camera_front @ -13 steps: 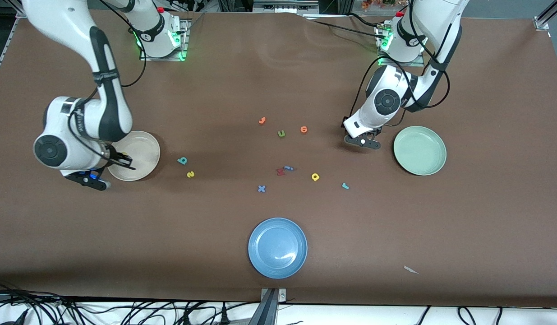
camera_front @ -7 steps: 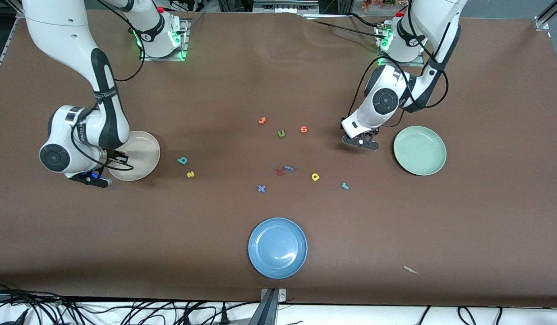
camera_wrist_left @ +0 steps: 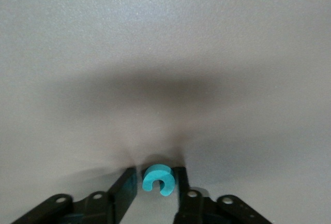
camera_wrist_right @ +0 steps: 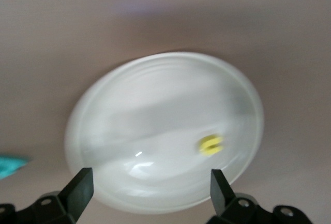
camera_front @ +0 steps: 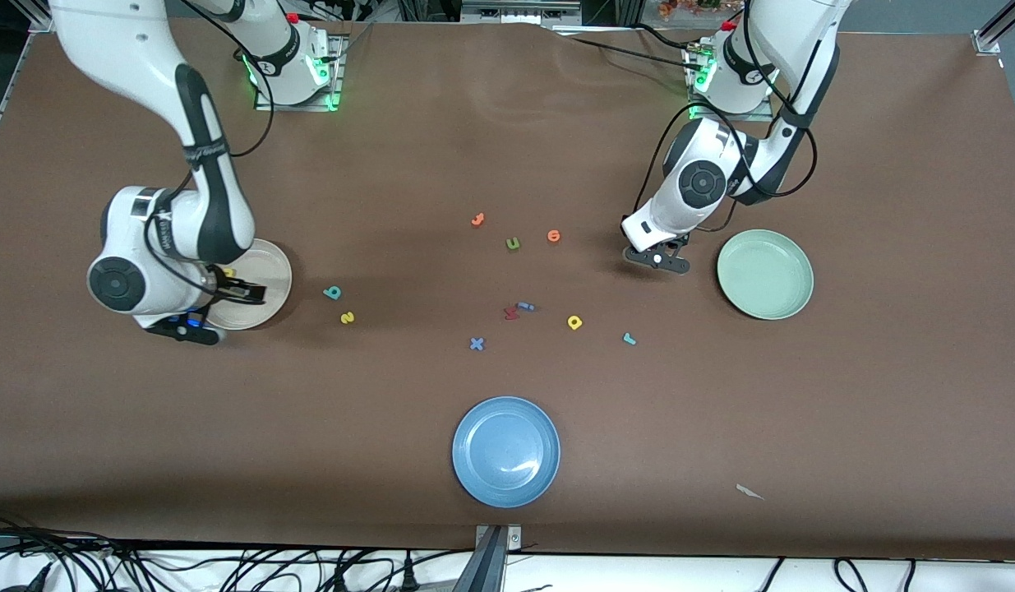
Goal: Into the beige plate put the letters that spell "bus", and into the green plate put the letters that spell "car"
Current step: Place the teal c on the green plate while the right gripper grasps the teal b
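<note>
Left gripper (camera_wrist_left: pixel 156 185) partly open, closing; right gripper (camera_wrist_right: pixel 147 189) spread wide.

Plates on the worktop (camera_front: pixel 507 123): three, namely one beige plate (camera_front: pixel 270 261), one green plate (camera_front: pixel 764 274), one blue plate (camera_front: pixel 505 450).

Foam letters in view: twelve.
- Yellow: three (camera_front: pixel 574 322).
- Teal: three (camera_front: pixel 333 292).
- Orange: two (camera_front: pixel 477 219).
- Blue: two (camera_front: pixel 476 344).
- Olive-green: one (camera_front: pixel 513 243).
- Red: one (camera_front: pixel 510 313).

Arms: two, one claw each.
</note>
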Controlling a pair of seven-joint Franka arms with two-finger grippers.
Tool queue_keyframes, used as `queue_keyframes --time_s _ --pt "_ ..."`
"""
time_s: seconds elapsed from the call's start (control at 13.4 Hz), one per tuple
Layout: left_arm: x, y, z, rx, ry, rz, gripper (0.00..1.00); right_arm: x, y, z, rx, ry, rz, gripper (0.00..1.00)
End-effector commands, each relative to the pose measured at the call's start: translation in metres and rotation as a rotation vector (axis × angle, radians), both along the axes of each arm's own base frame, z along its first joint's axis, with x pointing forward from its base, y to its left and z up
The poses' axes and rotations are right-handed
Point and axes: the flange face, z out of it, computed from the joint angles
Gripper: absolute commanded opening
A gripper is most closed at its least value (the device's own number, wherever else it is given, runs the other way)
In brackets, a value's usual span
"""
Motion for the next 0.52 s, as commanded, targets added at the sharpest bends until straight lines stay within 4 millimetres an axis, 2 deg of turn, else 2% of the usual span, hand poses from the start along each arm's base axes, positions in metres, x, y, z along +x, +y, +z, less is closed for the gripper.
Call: queue_keyframes --time_s 0.0,0.22,0.3,0.45 --pt "0.000 -0.003 -0.001 -0.006 -0.002 0.005 0.28 -0.003 0.056 0.012 0.038 0.003 0.057 1.00" --pt "0.001 -0.004 0.002 -0.008 -0.008 0.002 0.17 -0.015 0.098 -0.010 0.074 -0.011 0.146 0.99" --pt "0.003 -0.002 0.008 -0.012 -0.018 0.004 0.15 -0.020 0.100 -0.019 0.078 -0.028 0.153 0.99" --pt "0.019 0.011 0.040 -0.027 -0.069 0.021 0.15 -0.028 0.100 -0.034 0.080 -0.050 0.159 0.99"
